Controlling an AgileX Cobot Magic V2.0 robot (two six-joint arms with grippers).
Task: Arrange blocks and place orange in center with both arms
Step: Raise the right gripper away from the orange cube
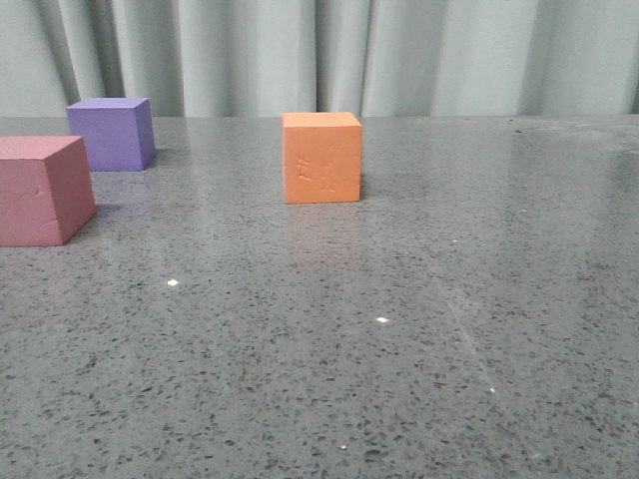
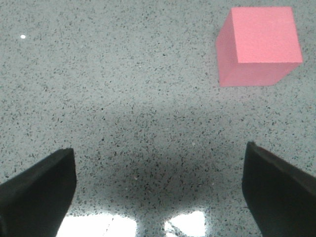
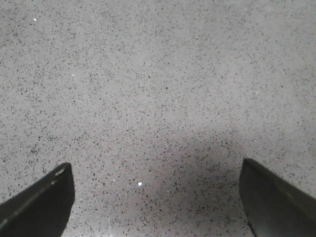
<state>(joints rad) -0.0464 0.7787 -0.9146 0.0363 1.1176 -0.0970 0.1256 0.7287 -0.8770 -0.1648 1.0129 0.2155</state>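
both claws hang spread wide and hold nothing. the left gripper (image 2: pixel 160 192) hovers over bare table (image 2: pixel 98 74), with the pink-red cube (image 2: pixel 259 44) ahead of it and off to one side, well clear of its fingers (image 2: pixel 37 192). the right gripper (image 3: pixel 158 197) has only speckled stone beneath it, no block near. in the front view the orange cube (image 1: pixel 321 157) stands alone mid-table, while the purple cube (image 1: pixel 112 133) and the pink-red one cluster at the far left. judging by this, no row is formed yet; the arranging is all left to do.
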